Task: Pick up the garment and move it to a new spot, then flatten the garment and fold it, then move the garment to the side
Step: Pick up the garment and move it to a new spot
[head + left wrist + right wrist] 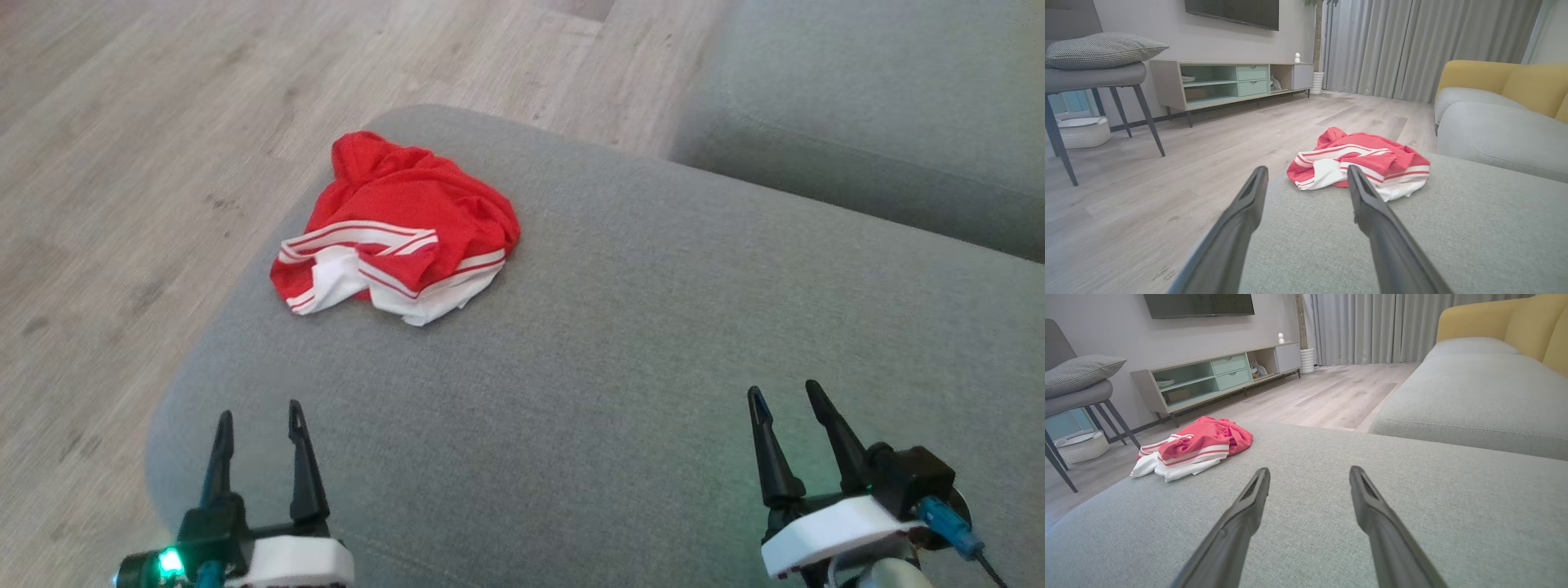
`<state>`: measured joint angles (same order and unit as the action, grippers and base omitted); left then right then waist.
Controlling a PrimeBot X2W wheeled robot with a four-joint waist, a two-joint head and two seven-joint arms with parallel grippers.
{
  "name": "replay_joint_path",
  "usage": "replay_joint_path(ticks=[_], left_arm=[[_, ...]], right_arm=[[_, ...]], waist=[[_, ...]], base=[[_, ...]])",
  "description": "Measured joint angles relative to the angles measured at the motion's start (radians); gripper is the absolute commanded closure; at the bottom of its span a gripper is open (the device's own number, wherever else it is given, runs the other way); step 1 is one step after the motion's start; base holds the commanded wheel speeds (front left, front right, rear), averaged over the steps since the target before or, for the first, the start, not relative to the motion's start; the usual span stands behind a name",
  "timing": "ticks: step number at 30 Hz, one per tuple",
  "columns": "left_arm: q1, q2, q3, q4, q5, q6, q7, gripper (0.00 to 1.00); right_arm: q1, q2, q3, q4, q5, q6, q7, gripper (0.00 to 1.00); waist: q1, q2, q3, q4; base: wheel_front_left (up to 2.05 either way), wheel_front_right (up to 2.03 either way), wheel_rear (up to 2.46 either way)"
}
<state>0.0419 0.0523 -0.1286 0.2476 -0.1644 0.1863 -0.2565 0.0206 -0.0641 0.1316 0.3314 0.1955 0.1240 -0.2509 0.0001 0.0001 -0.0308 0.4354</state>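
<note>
Well ahead of left gripper [260, 410], crumpled garment [400, 220]

1. The red garment [400, 220] (white striped trim) lies crumpled on the grey cushion [612, 367], ahead of the left hand [260, 412] and well apart from it.
2. The right hand [784, 390] is farther from it; both hands have their fingers spread and hold nothing.

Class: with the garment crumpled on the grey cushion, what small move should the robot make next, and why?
Probably reach the left gripper forward toward the garment: it lies crumpled ahead on that side, untouched, and both grippers hang open, the right gripper farther off.
</note>
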Motion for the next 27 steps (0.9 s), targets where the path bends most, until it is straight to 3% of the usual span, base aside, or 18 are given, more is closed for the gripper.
replay_joint_path(ticks=[6,12,20,27], left_arm=[[-0.042,0.001,0.065,-0.019,0.033,-0.014,0.0,0.0],[-0.31,0.002,0.1,0.009,0.034,-0.083,0.0,0.0],[-0.607,-0.004,0.089,0.346,0.04,-0.171,0.0,0.0],[-0.742,-0.016,0.079,0.598,0.006,-0.227,0.0,0.0]], right_arm=[[-0.012,-0.022,-0.017,-0.016,-0.015,0.0,0.0,0.0],[-0.085,-0.134,-0.041,-0.047,-0.033,0.0,0.0,0.0],[-0.142,-0.311,-0.063,-0.093,-0.047,0.0,0.0,0.0],[-0.164,-0.368,-0.082,-0.133,-0.047,0.0,0.0,0.0]], waist=[[-0.0001,0.0,0.057,0.017],[0.0003,-0.0001,0.182,0.011],[0.0004,-0.0001,0.355,-0.013],[0.0001,-0.0001,0.432,-0.061]], base=[[0.0,0.0,0.0],[0.0,0.0,0.0],[0.0,0.0,0.0],[0.0,0.0,0.0]])
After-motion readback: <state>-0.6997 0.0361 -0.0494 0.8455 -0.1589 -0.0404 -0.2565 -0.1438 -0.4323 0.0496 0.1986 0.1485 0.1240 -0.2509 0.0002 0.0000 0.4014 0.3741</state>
